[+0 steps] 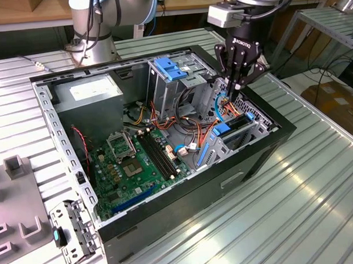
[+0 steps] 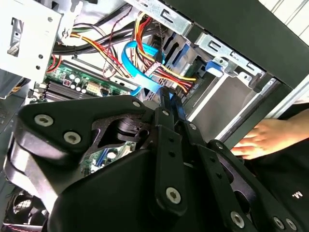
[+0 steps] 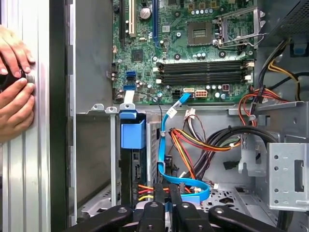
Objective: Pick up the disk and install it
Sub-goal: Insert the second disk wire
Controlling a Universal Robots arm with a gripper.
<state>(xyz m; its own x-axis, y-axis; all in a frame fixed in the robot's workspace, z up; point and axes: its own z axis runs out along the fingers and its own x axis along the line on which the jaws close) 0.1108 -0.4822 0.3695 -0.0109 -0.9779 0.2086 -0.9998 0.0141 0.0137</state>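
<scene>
Our black two-finger gripper (image 1: 237, 86) hangs inside the open black computer case (image 1: 264, 152), fingers drawn together on the blue cable, hemmed by orange and blue cables (image 3: 186, 145). The black disk in blue rails (image 1: 231, 129) sits slotted in the bay just below.

Bright, even overhead light, glare on the ribbed metal table (image 1: 317, 185), and a blurred near end effector (image 2: 169, 104).

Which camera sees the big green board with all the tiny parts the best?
The first wrist view. It looks straight onto the green board, so most of it shows flat and plain. The exterior view shows the board slanted, down inside the case. The second wrist view catches a small strip of it.
</scene>
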